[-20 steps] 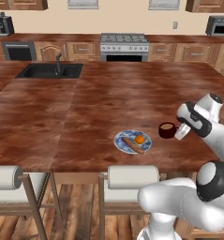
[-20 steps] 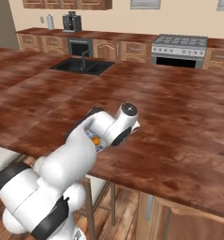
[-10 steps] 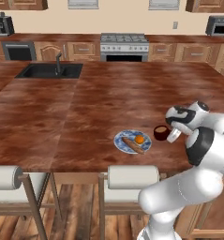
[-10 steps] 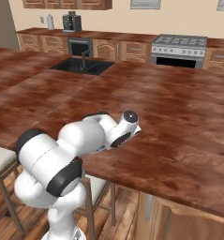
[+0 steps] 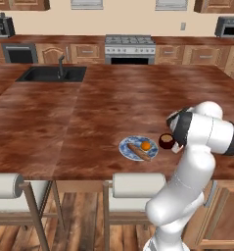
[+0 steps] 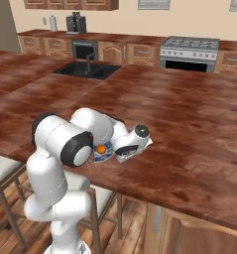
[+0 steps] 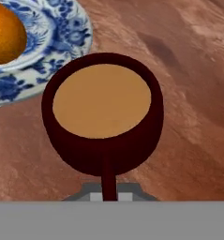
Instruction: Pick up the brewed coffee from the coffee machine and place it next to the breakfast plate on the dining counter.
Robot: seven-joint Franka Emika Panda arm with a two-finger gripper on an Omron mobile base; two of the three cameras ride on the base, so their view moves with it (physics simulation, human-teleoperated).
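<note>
in the left base view the brewed coffee point(image 5: 166, 141) sits low over the dining counter point(image 5: 89, 112), just beside the right edge of the breakfast plate point(image 5: 138, 148), and the white arm bends down over it so the gripper is hidden behind the wrist. the coffee machine point(image 5: 2, 25) is far back on the rear counter, well apart from all this. in the right base view the arm covers the mug, but the plate point(image 6: 101, 151) peeks out with its orange piece, and the hand lies low beside it. in the hand view the mug point(image 7: 102, 120) is close and upright, full of light brown drink, with its handle point(image 7: 107, 179) pointing down to the gripper; the plate rim point(image 7: 71, 42) is very near the mug, maybe touching. i cannot tell if the jaws are clamped on the handle or apart. i think the job is nearly done. to do it well, keep the mug level, set it down gently on bare wood, not on the plate rim, then let go slowly and lift away.
</note>
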